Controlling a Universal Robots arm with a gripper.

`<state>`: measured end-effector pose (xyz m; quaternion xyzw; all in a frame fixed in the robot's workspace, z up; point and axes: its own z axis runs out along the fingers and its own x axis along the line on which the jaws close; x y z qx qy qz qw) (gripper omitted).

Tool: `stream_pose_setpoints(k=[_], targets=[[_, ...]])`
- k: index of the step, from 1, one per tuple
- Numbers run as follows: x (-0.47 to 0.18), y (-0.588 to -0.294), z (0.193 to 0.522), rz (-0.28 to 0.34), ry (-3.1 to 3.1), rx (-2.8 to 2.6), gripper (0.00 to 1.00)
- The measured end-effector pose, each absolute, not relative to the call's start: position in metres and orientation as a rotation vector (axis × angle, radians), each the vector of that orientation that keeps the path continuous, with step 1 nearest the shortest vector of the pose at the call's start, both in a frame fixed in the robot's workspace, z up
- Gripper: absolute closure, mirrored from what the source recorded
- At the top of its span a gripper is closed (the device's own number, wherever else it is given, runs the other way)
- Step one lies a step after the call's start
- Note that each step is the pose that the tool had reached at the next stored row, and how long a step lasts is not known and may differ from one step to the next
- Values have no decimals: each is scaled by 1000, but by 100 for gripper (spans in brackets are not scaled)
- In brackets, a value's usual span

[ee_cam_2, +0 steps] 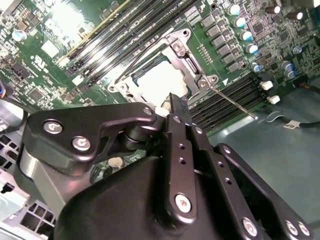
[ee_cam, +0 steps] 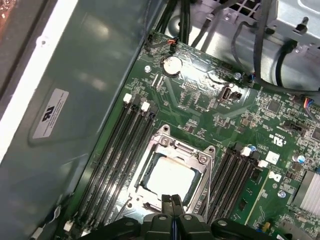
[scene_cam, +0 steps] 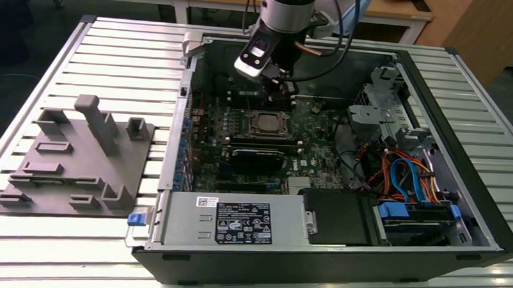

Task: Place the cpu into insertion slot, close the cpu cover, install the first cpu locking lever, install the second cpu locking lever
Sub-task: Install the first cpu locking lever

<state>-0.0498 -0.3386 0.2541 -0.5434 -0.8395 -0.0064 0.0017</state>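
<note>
Jaws shut on nothing, the gripper (ee_cam: 172, 204) hangs over one edge of the cover (ee_cam: 199, 159), which lies flat around the cpu (ee_cam: 169, 177). A thin lever (ee_cam_2: 233, 103) angles out from the cover's corner, seemingly unlatched, just beside the fingertips.

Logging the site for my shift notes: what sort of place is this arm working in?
Likely a robotics lab test bench: an open computer case lies on a slatted metal table, a grey fixture tray sits beside it, and wooden desks stand behind.
</note>
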Motion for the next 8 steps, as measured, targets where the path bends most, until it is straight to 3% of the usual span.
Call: stream_pose_setpoints(k=[8], targets=[[-50, -339, 254, -20, -2682, -1628, 90]])
